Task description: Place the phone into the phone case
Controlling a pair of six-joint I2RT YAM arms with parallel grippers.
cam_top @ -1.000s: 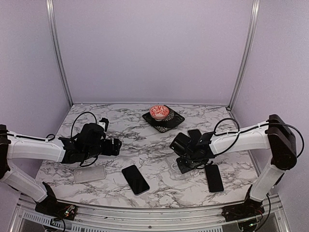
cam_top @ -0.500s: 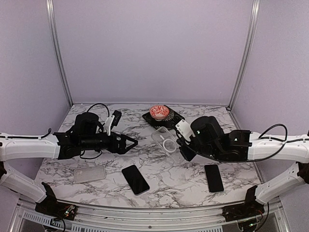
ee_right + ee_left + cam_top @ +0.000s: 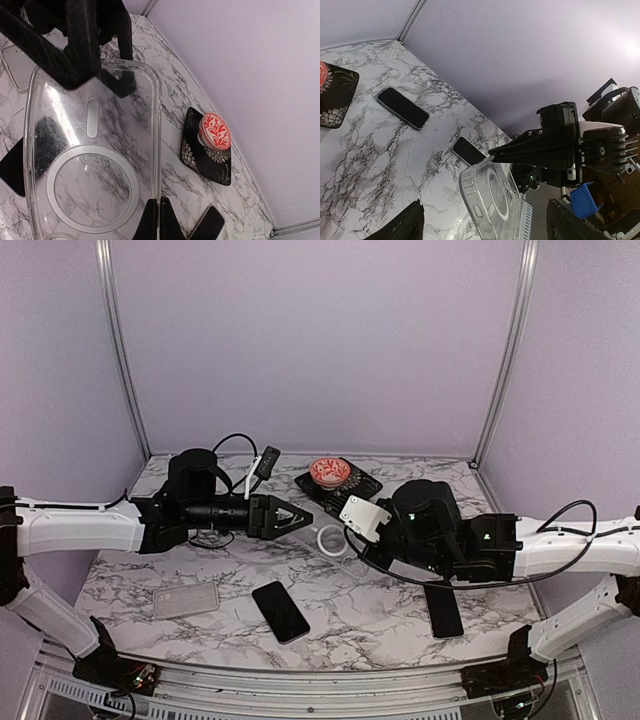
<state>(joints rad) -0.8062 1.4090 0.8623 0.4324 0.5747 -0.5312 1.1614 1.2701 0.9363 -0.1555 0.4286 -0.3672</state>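
"Top external view first," says Ana. "Where is the phone case (image 3: 330,539)?"

"Up off the tabletop (image 3: 350,632), in the middle, between the two arms. It's clear, with a white ring on its back. The right gripper (image 3: 159,217) has it."

"How is it held?"

"In the right wrist view those jaws are closed together on the thin rim of one long edge. The rest of the case sticks out ahead of them."

"And the left gripper (image 3: 300,520)?"

"Its jaws stand wide apart and hold nothing. It points to the right, straight at the case, with its tips just beside the near end. In the left wrist view the case shows between the two dark fingers (image 3: 406,226). Whether either one touches it, I cannot tell."

"The phone (image 3: 280,611)?"

"Flat on the tabletop near the front edge, screen dark. It lies in front of the raised case and apart from both grippers. A second phone (image 3: 443,610) lies off to the right, its far end tucked under the right arm."

"Anything else down there?"

"A spare clear case (image 3: 185,598) lies flat at the front left, near the phone. At the back, a red-and-white bowl (image 3: 330,472) sits on a black patterned mat (image 3: 358,488)."
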